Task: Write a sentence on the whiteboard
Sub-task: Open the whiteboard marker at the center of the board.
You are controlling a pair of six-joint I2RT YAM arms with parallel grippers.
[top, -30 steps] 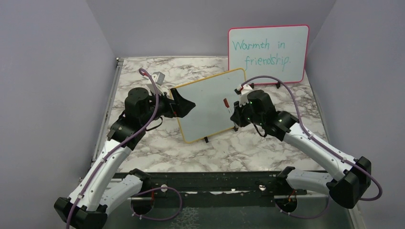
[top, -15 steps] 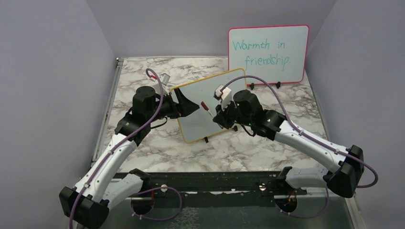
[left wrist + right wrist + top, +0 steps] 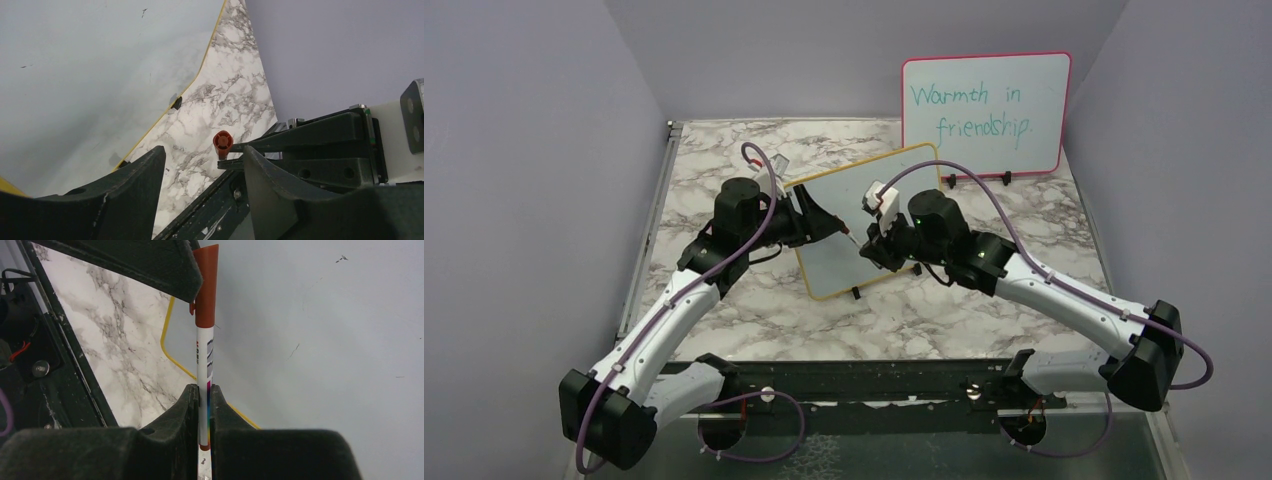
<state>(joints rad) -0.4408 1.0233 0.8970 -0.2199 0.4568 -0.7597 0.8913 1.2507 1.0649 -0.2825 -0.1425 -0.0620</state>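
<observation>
The whiteboard (image 3: 864, 215) with the yellow-tan frame lies tilted mid-table; its face is blank apart from a few tiny specks, and no dark sentence shows on it. It fills much of the left wrist view (image 3: 95, 70) and the right wrist view (image 3: 325, 340). My right gripper (image 3: 867, 245) (image 3: 204, 387) is shut on a white marker (image 3: 203, 365), whose red cap (image 3: 206, 285) points at my left gripper. My left gripper (image 3: 837, 227) (image 3: 204, 152) is open, its fingers (image 3: 280, 190) either side of the cap end (image 3: 223, 141) without touching it.
A pink-framed board (image 3: 984, 110) with teal writing stands upright at the back right. The black rail (image 3: 874, 380) with the arm bases runs along the near edge. Grey walls close in the marble table (image 3: 984, 300) on three sides.
My right gripper has carried the marker leftwards across the board to my left gripper. My left arm has moved only a little, and the red cap now sits between its open fingers.
</observation>
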